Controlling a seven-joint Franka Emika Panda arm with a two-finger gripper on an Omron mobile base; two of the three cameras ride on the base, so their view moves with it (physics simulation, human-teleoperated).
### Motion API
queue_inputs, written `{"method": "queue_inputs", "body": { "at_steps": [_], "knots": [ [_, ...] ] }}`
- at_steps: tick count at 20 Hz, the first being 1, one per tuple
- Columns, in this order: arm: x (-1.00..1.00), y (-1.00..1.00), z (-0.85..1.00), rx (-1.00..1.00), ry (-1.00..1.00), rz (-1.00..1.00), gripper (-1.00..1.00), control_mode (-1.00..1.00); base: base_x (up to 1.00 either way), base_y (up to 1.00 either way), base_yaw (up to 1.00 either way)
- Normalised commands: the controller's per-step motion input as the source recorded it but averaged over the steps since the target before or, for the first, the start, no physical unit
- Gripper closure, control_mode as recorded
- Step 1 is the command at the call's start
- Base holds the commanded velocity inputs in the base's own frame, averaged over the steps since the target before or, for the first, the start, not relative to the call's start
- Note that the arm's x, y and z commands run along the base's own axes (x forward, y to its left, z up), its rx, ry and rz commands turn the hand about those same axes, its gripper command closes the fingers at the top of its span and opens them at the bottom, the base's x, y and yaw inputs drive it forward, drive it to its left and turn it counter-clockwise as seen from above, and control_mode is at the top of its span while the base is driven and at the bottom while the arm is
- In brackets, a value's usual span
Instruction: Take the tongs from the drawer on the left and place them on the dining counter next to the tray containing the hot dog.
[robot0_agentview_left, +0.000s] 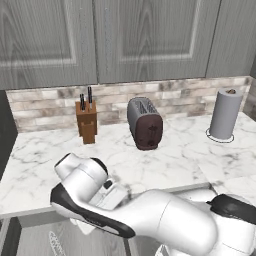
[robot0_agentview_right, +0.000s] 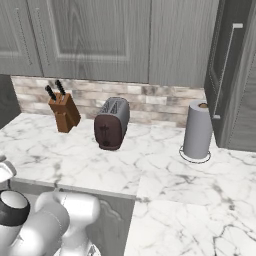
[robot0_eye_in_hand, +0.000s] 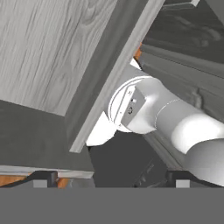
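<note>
Jaws of the two-finger gripper (robot0_eye_in_hand: 107, 177) spread wide, holding nothing, low beneath the white marble worktop's (robot0_agentview_left: 165, 165) front edge beside grey wood panelling (robot0_eye_in_hand: 48, 48); tongs and drawer unidentifiable here; risk: arm snagging the worktop edge when rising.

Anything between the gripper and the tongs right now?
Can't tell. The open gripper sits low, under the counter edge, facing a grey wood-grain panel with nothing between its fingertips. I can't make out where the tongs lie, so the path to them is unconfirmed.
</note>
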Motion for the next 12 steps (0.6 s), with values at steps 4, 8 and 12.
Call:
{"method": "queue_inputs", "body": {
  "at_steps": [4, 8, 12],
  "knots": [
    [-0.05, 0.14, -0.15, 0.02, -0.15, 0.00, -1.00, -1.00, 0.00, 0.00, 0.00],
    [-0.12, 0.07, -0.19, 0.14, -0.06, 0.00, -1.00, -1.00, 0.00, 0.00, 0.00],
    [-0.23, 0.00, -0.28, 0.21, -0.09, -0.02, -1.00, -1.00, 0.00, 0.00, 0.00]
  ]
}}
